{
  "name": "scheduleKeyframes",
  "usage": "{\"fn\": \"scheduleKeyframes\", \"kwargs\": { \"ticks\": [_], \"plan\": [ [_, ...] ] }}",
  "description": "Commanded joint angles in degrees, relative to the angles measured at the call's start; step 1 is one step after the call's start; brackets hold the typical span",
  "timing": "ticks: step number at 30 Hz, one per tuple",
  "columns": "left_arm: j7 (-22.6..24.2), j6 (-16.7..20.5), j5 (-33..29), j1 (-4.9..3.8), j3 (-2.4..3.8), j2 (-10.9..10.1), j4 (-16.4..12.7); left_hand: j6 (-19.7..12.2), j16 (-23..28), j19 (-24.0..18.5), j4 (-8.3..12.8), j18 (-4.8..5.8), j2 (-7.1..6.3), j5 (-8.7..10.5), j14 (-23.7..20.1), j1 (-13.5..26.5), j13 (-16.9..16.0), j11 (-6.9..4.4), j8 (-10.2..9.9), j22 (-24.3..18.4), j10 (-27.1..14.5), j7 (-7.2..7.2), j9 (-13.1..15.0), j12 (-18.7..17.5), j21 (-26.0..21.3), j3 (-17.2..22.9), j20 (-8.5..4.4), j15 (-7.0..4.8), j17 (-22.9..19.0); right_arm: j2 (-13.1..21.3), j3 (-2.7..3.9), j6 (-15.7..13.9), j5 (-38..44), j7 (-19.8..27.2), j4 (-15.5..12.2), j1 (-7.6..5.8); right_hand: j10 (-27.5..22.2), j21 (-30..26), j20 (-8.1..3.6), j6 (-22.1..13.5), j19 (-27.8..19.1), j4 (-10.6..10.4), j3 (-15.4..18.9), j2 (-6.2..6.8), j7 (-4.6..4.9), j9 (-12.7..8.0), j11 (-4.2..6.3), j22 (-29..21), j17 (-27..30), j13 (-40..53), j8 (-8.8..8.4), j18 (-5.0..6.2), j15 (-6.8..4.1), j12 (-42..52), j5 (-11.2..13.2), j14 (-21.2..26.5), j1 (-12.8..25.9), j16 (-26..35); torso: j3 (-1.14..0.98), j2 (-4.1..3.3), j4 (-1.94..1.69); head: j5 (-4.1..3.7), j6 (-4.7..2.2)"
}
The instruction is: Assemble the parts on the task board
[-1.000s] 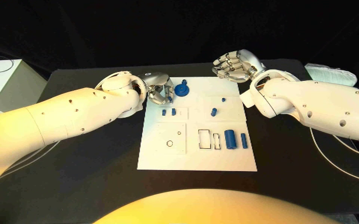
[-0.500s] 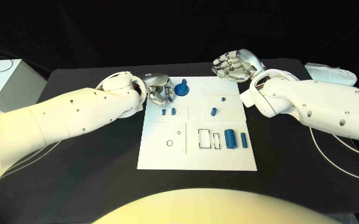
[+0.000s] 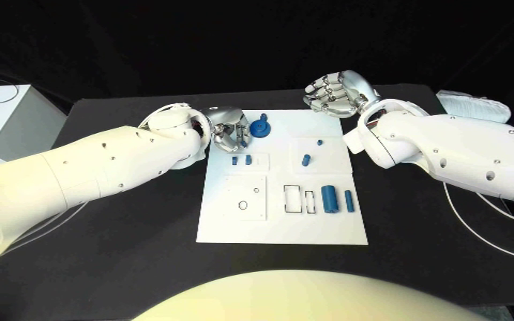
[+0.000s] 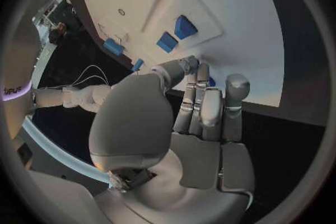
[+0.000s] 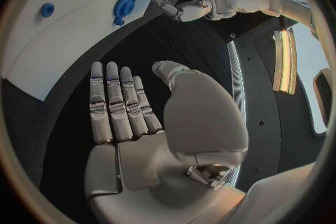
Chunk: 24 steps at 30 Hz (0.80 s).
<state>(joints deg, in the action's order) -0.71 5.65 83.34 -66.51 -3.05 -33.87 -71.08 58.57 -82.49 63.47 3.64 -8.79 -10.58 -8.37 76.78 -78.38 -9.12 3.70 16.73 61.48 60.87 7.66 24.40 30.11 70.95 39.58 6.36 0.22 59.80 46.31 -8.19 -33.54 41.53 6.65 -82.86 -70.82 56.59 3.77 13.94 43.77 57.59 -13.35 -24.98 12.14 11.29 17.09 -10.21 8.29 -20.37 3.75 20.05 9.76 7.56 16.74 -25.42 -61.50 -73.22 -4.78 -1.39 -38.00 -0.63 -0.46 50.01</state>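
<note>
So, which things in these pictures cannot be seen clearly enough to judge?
- Left hand: in the head view its fingertips curl beside the round blue part; contact cannot be told. In the left wrist view its own fingers cover the spot.
- Small parts on the board: too small in the head view to tell whether they lie or stand.
- Pale thing at the table's right: cut off by the head view's edge.

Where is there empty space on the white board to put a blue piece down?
The task board is bare along its near edge, below the two upright cylinders. It is crowded at the far end, where the left hand sits beside the round blue part.
</note>
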Motion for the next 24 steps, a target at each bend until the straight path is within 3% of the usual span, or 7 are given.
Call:
{"fn": "scheduleKeyframes", "kwargs": {
  "ticks": [1,18,24],
  "plan": [
    [0.2,-1.4,-0.4,0.06,-0.1,0.1,-0.2,0.4,-0.3,0.5,0.3,1.15,0.23,-0.22,0.1,0.0,-0.1,0.04,0.0,0.1,0.5,-0.07,0.1,-0.3,0.2,0.0,-0.03,-0.06,0.1,0.0,0.01,0.7,0.5,0.7,-0.1,0.02,0.1,0.0,-0.09,0.5,-0.2,0.2,-0.3,-0.27,2.5,-0.1,0.14,-0.1,0.1,-0.1,-0.11,0.78,-0.05,-0.2,-0.2,-0.3,0.0,0.3,-0.02,0.0,-0.03,-0.02,-0.01],
    [0.0,-1.5,-0.5,0.09,-0.35,0.8,0.6,0.7,-0.4,0.6,0.3,1.19,0.2,-0.14,0.3,0.1,-0.2,-0.02,0.0,0.2,0.8,-0.08,0.2,-0.3,0.3,-0.2,-0.05,-0.09,0.4,0.0,0.01,0.7,0.5,0.7,-0.2,0.02,0.1,0.0,-0.09,0.5,-0.2,0.2,-0.3,-0.27,2.5,-0.1,0.14,-0.1,0.1,-0.1,-0.11,0.78,-0.05,-0.2,-0.2,-0.3,0.0,0.3,-0.03,-0.08,0.07,-0.09,-0.01],
    [0.0,-2.0,-0.5,0.15,-0.46,1.2,0.7,0.9,-0.4,0.6,0.3,1.18,0.25,-0.1,0.3,0.1,-0.3,-0.08,0.0,0.2,1.0,-0.12,0.2,-0.3,0.3,-0.3,-0.07,-0.12,0.5,0.0,0.01,0.7,0.5,0.7,-0.2,0.02,0.1,0.0,-0.09,0.5,-0.2,0.2,-0.3,-0.27,2.5,-0.1,0.14,-0.1,0.1,-0.1,-0.11,0.78,-0.05,-0.2,-0.2,-0.3,0.0,0.3,-0.02,-0.04,-0.04,-0.2,-0.01]
  ]
}}
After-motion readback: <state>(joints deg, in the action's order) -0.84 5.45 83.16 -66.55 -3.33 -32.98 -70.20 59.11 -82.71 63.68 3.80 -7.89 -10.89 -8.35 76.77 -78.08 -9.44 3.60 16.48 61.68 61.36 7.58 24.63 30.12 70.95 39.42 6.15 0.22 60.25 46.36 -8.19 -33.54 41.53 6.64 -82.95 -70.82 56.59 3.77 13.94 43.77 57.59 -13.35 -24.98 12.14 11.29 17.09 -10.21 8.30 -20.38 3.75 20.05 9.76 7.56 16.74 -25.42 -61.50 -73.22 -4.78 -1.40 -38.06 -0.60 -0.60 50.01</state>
